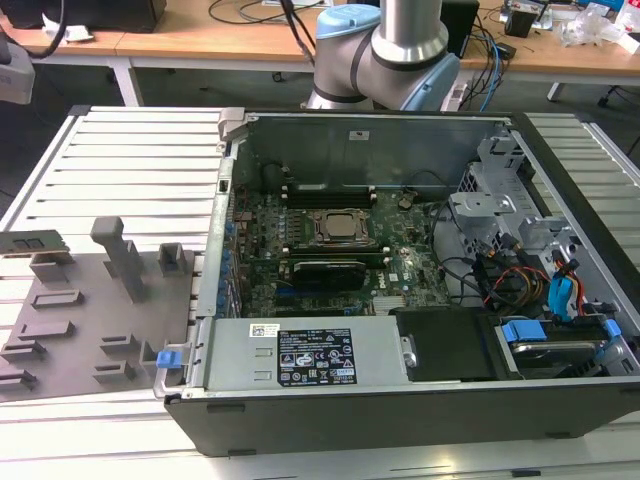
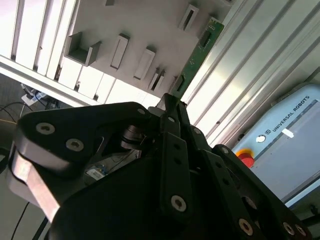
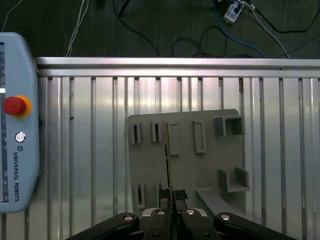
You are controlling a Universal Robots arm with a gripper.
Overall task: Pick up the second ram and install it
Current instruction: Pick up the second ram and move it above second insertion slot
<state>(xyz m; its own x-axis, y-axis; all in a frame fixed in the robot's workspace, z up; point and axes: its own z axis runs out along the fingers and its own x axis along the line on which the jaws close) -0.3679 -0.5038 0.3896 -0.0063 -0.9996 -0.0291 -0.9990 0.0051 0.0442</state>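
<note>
My gripper (image 3: pixel 171 196) hangs above the grey fixture plate (image 3: pixel 210 165), shut on the second ram (image 3: pixel 167 160). In the first wrist view the ram is edge-on, a thin line running out from between the fingertips. In the second wrist view the black gripper (image 2: pixel 171 100) clamps one end of the ram (image 2: pixel 200 50), a narrow green stick reaching out over the fixture plate (image 2: pixel 145 25). At the exterior view's left edge the ram's (image 1: pixel 30 243) free end hovers over the far corner of the fixture plate (image 1: pixel 80 330).
The open computer case (image 1: pixel 400 420) lies at the exterior view's right, with black memory slots (image 1: pixel 328 192) beside the processor socket (image 1: pixel 338 225), plus cables and drive bays. A teach pendant (image 3: pixel 17 130) with a red stop button lies on the slatted table (image 3: pixel 90 150).
</note>
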